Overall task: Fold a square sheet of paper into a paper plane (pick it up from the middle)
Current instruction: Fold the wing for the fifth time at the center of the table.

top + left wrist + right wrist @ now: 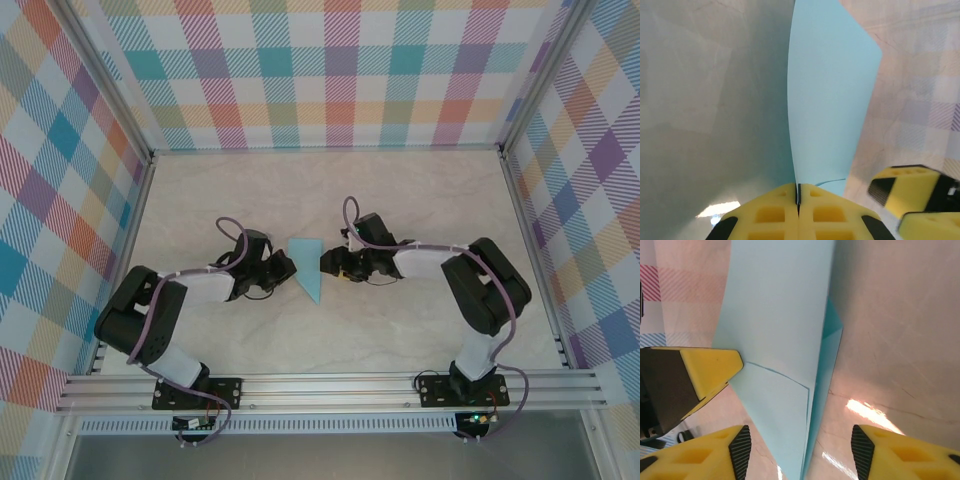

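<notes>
At mid-table, between the two arms, the paper [306, 268] sits as a folded, pointed wedge, tip toward the near edge.

Left gripper [798, 192]: pads pressed together, clamped on the paper's edge. The sheet stands on edge, rising out of the seam between the pads. Judged purpose: keep the fold fixed and upright so the other arm can work the free side.

Right gripper [800, 440]: fingers apart, one on each side of the paper, and neither pad seems to touch it. Judged purpose of the straddle: placed to close on the fold and sharpen the crease, or to take a fresh hold.

Right wrist view shows layers: an overlapping flap with a thin edge line, and a darker blue face along the far side. The plane is not finished; more folds are needed.

Containers: none seen on the table [420, 200]. The paper lies in nothing and is held by the left grip. I cannot tell whether its lower edge touches the table.
</notes>
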